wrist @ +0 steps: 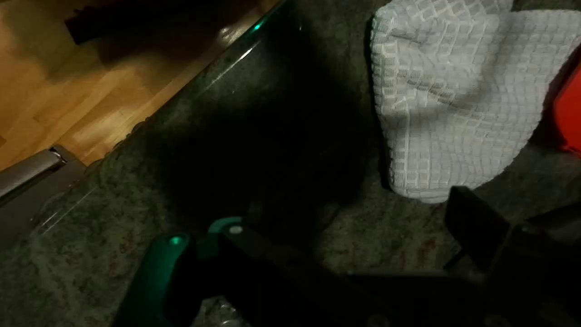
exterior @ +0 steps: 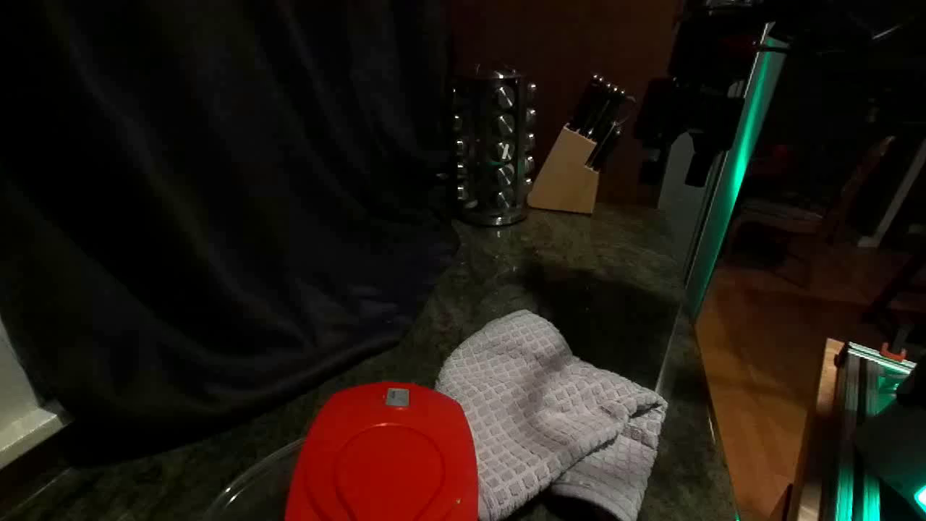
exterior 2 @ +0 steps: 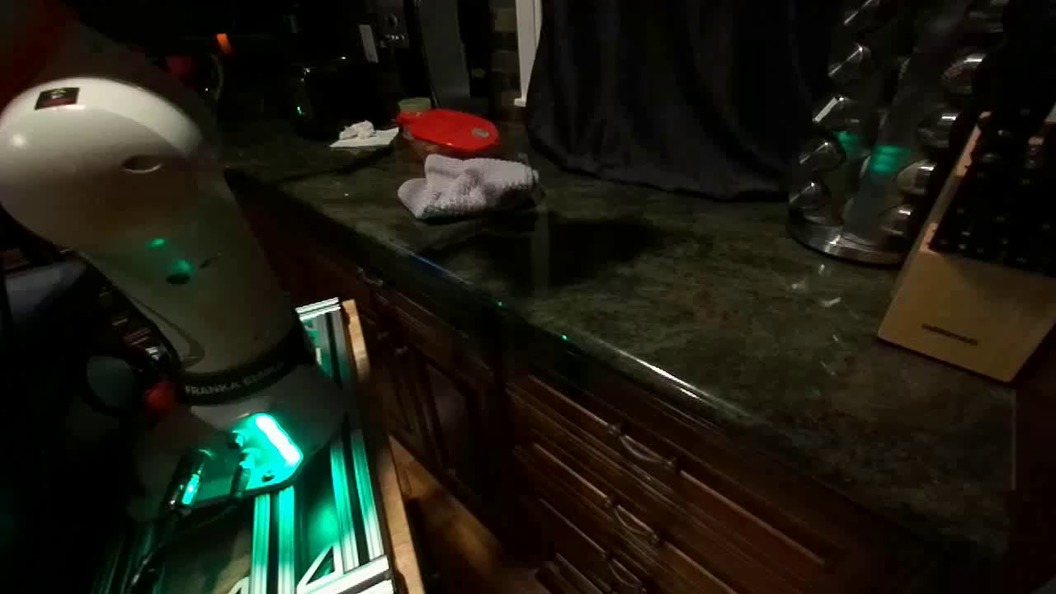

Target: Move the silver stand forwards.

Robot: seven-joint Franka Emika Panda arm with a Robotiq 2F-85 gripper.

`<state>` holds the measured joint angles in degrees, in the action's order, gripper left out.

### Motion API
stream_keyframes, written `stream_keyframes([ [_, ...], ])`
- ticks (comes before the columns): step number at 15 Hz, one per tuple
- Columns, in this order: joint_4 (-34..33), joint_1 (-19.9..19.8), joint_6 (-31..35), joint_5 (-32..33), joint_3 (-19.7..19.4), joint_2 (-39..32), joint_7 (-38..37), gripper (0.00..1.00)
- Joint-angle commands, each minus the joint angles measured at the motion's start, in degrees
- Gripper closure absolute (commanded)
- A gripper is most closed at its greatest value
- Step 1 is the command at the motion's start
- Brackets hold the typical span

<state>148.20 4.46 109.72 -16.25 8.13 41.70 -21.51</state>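
The silver stand (exterior: pixel 503 148) is upright near the back corner of the counter (exterior 2: pixel 701 289), between the dark curtain (exterior: pixel 289 181) along the back edge and the knife block (exterior: pixel 564 174) by the end edge. The gripper (exterior: pixel 674 172) hangs above the counter, toward the front edge and apart from the stand, its fingers (wrist: pixel 474 227) released and spread wide. A grey towel (exterior: pixel 542 420) lies just beside a red lid (exterior: pixel 387 470), toward the opposite end.

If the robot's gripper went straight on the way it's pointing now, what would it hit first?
Most likely the countertop: the gripper points down toward it. The grey towel looks close to that line, but depth is hard to judge.
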Motion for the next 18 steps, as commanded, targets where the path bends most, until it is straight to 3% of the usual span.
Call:
stream_keyframes([
  [1, -0.14, -0.63, -0.26, -0.32, 0.48, 0.03, 0.32, 0.0],
  [9, -0.15, -0.63, -0.26, -0.32, 0.48, 0.03, 0.33, 0.0],
  [10, -1.17, -0.82, 0.9, -1.76, -0.56, -1.64, 0.59, 0.0],
  [15, -9.58, -7.48, 3.89, 4.79, -3.28, -11.87, 1.65, 0.0],
  [18, -17.16, -9.53, 4.75, 8.14, -6.39, -20.32, 5.2, 0.0],
])
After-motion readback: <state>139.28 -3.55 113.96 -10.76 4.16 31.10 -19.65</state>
